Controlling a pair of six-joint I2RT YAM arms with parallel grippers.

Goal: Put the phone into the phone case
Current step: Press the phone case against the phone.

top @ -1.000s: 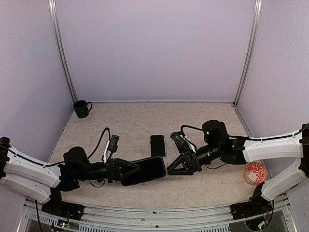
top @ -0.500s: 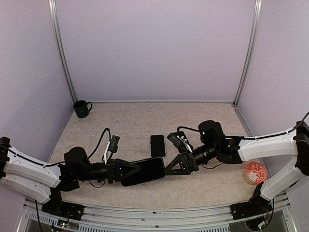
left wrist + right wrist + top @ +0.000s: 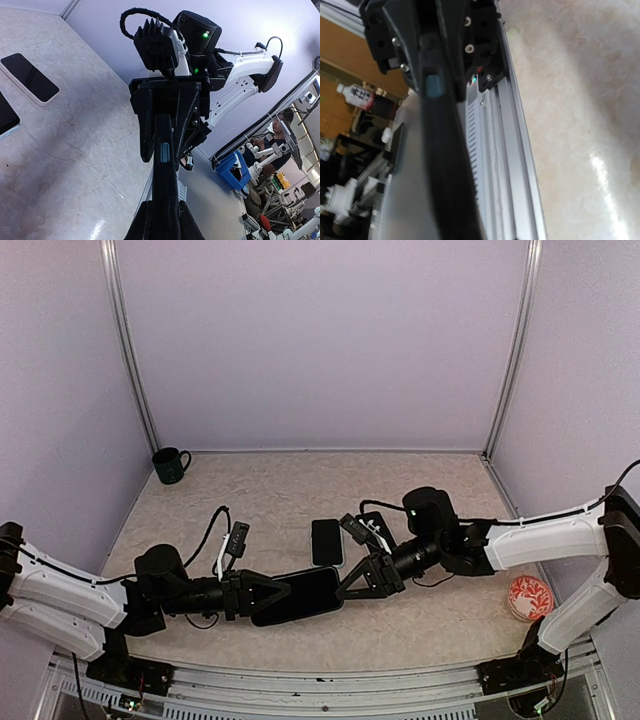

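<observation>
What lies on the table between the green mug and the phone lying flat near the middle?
Nothing: in the top view the tabletop between the green mug and the flat phone is bare; the left arm's cable lies nearer than that line.

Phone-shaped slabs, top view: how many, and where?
3. One lies flat mid-table, beyond the grippers. Another is held above the table between the left gripper, shut on its left end, and the right gripper at its right end. The third lies flat on the table, partly hidden behind the right gripper.
</observation>
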